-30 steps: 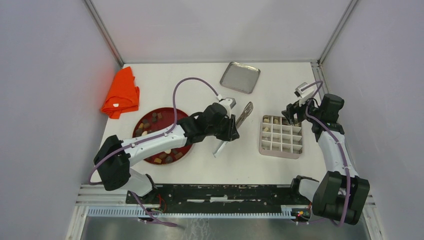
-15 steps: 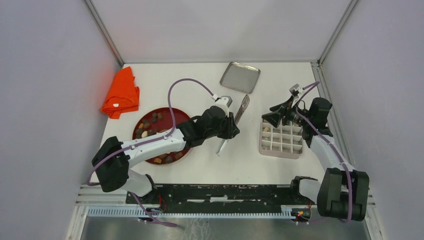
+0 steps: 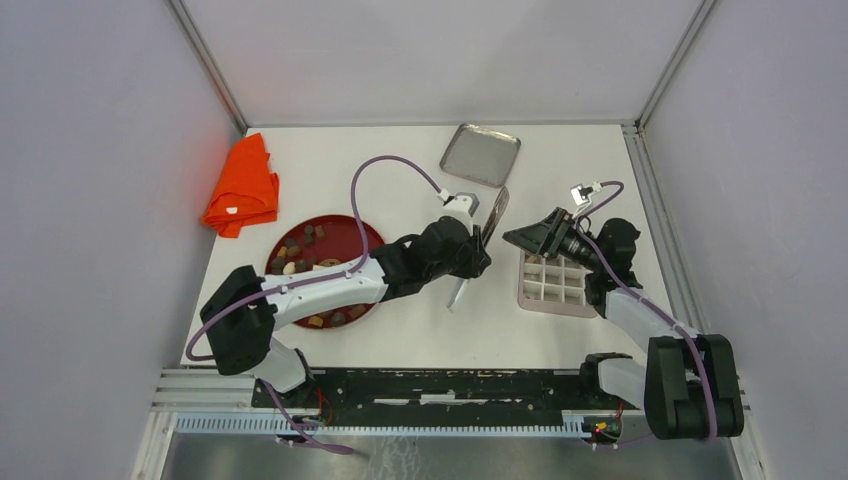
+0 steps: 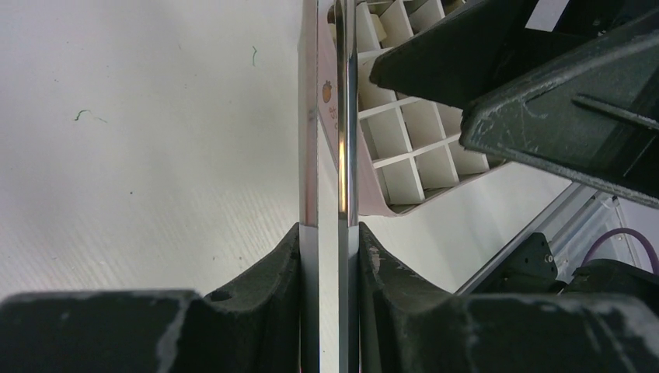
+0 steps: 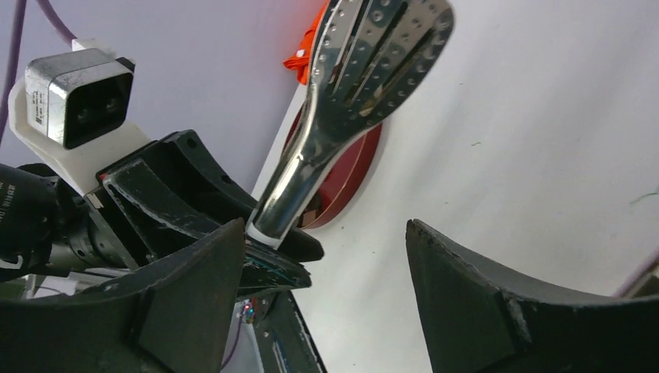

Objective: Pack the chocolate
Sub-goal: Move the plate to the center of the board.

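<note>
Small brown, tan and cream chocolate pieces (image 3: 300, 252) lie on the red plate (image 3: 345, 232) at the left. My left gripper (image 3: 478, 248) is shut on metal tongs (image 3: 493, 213), whose two bars (image 4: 347, 116) run up between its fingers (image 4: 272, 264). The slotted tongs head (image 5: 381, 62) points to the back, left of the white grid box (image 3: 560, 290). My right gripper (image 3: 522, 238) hangs open over the box's far left corner. It faces the tongs head, and its fingers (image 5: 458, 280) hold nothing. The arm hides much of the box.
A metal tray (image 3: 481, 155) lies at the back centre and an orange cloth (image 3: 242, 185) at the back left. The left arm (image 3: 330, 285) stretches across the red plate. The grid box (image 4: 404, 140) sits just right of the tongs.
My right arm has swung left over the grid box until its open gripper faces the tongs head. The left gripper has carried the tongs a little right.
</note>
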